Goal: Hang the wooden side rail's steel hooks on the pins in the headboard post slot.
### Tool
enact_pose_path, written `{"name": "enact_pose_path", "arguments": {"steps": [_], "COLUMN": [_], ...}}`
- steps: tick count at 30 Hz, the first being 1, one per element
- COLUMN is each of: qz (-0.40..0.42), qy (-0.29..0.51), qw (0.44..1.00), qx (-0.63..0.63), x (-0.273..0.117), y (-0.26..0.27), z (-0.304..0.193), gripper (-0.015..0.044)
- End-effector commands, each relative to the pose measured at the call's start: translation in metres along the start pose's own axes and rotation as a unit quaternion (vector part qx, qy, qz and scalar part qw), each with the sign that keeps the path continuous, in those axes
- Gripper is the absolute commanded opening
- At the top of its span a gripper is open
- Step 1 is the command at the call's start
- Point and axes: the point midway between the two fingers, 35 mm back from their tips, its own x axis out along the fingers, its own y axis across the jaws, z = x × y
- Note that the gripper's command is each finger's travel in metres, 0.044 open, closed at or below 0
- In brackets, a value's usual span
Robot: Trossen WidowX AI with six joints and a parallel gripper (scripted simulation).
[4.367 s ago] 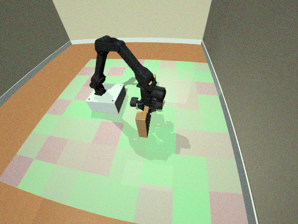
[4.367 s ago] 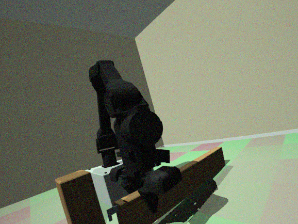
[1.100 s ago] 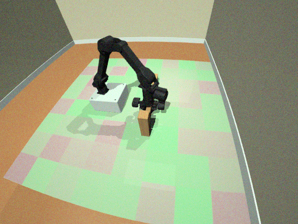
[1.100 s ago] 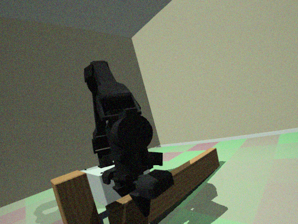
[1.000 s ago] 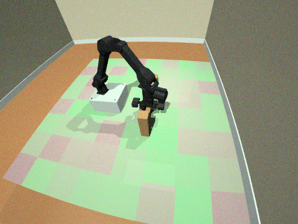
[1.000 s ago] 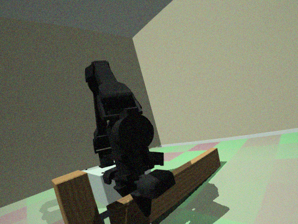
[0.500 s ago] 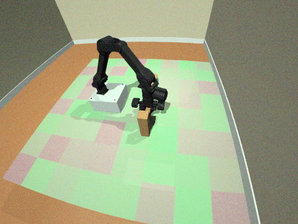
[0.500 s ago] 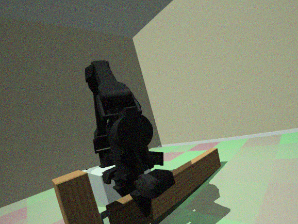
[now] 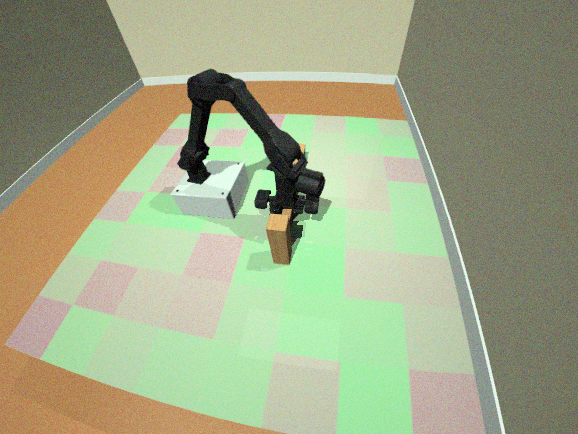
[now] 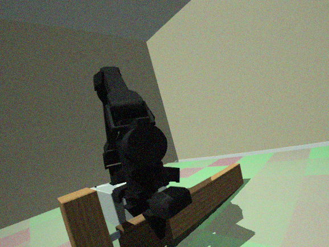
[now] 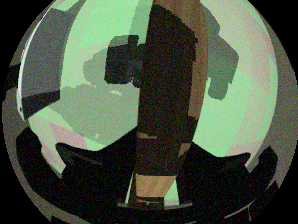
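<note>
Wooden rail, one: your jaws (image 9: 286, 212) (image 10: 155, 210) are pinching it, its near end sitting just beside the post (image 9: 280, 240) (image 10: 85, 217), lower left in the exterior view; keep lowering gently, hooks square to the slot.

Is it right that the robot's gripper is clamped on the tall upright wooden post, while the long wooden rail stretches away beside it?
Not quite: the gripper is closed on the long wooden rail, as the exterior and wrist views show. The upright post stands in front of the rail's near end, outside the grip. The rail does stretch away from there.
</note>
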Motion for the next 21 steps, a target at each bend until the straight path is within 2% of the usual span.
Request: {"name": "enact_pose_path", "arguments": {"steps": [1, 21], "qz": [-0.007, -0.007], "qy": [0.004, 0.004], "qw": [1.0, 1.0], "qx": [-0.002, -0.002], "x": [-0.0042, -0.005], "y": [-0.0035, -0.0041], "z": [-0.0022, -0.0041], "gripper": [0.0, 0.0]}}
